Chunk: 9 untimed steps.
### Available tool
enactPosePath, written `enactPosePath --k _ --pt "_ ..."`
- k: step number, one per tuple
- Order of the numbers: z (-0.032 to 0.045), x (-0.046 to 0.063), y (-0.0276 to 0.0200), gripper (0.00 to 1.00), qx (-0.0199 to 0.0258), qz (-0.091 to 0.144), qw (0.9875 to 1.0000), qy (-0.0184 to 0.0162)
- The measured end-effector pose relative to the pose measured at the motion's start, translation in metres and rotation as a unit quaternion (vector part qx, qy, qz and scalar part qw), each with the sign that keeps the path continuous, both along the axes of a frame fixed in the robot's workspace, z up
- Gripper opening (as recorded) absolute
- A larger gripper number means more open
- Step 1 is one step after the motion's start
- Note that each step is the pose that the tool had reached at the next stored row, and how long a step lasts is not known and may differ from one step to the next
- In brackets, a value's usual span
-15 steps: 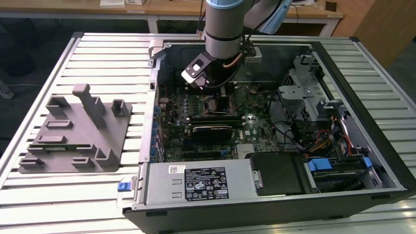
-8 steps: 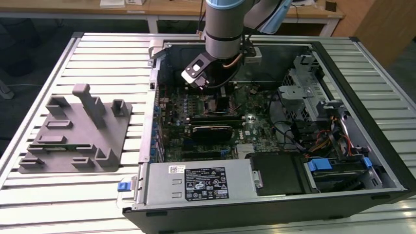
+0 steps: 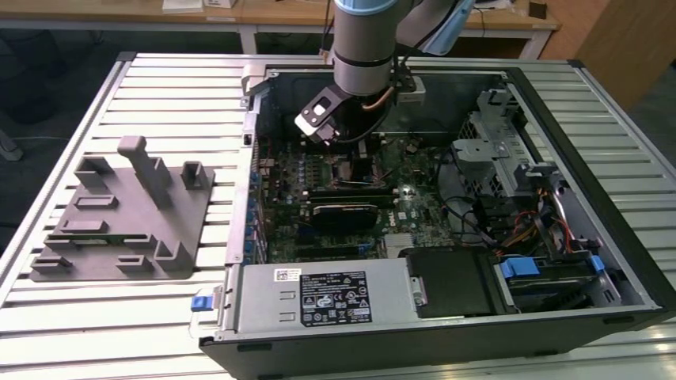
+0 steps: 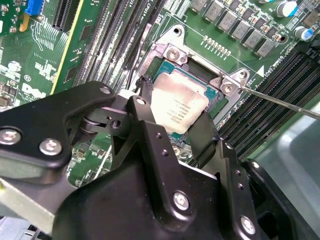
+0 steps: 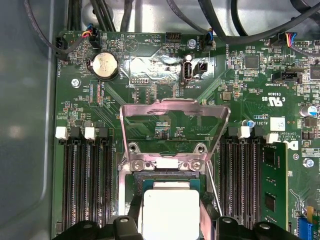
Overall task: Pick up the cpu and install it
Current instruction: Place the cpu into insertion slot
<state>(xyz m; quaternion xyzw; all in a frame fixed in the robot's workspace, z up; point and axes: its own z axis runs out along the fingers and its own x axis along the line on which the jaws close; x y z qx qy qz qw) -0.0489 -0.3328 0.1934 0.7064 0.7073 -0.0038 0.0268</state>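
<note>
A table (image 3: 158, 87) of pale metal slats, which run from the exterior view's left to its right, carries everything in the scene. On the exterior view's left part of it lies a flat grey plastic tray (image 3: 122, 218) with several upright blocks and shallow recesses, resting straight on the slats a little in from the table's left edge. Just beside the tray, toward the exterior view's right, a black computer case (image 3: 444, 336) lies on its side with its open face upward, reaching from the near edge almost to the far one.
</note>
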Motion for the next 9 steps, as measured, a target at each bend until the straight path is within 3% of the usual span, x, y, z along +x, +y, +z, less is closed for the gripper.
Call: enactPosePath --k 9 --pt "0.0022 0.0001 0.0001 0.53 0.0008 0.0 1.0 -0.0002"
